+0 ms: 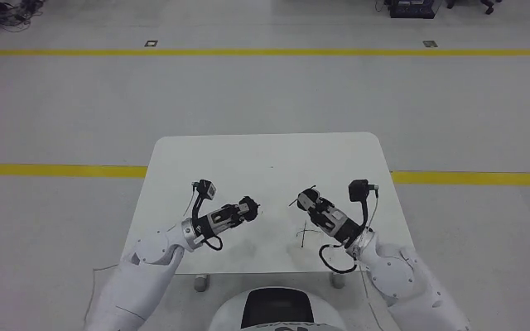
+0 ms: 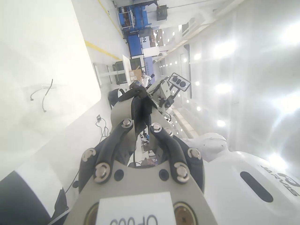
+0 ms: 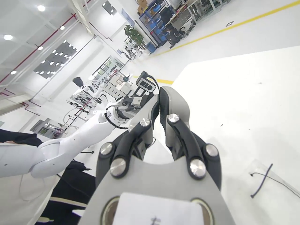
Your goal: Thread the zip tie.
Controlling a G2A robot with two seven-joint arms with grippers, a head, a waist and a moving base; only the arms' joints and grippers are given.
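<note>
While both arms hang over it, table (image 1: 265,157): white, rounded corners, middle of the top view.
Left gripper (image 1: 253,205): left of centre in the top view, pointing right toward the other gripper. Fingers fully closed, pads pressed together. Can't tell whether anything is pinched between them.
Right gripper (image 1: 303,197): right of centre in the top view, pointing left, tip near the left gripper's tip but apart from it. Fingers closed, pads touching in its own wrist view. Can't tell whether it has hold of anything.
Zip ties (image 1: 306,233): 2, black and thin, lying crossed on the table just below the right gripper in the top view, near the table's lower edge. They touch neither gripper.
Clear plastic piece (image 3: 284,186): flat on the table, right by the zip ties.
</note>
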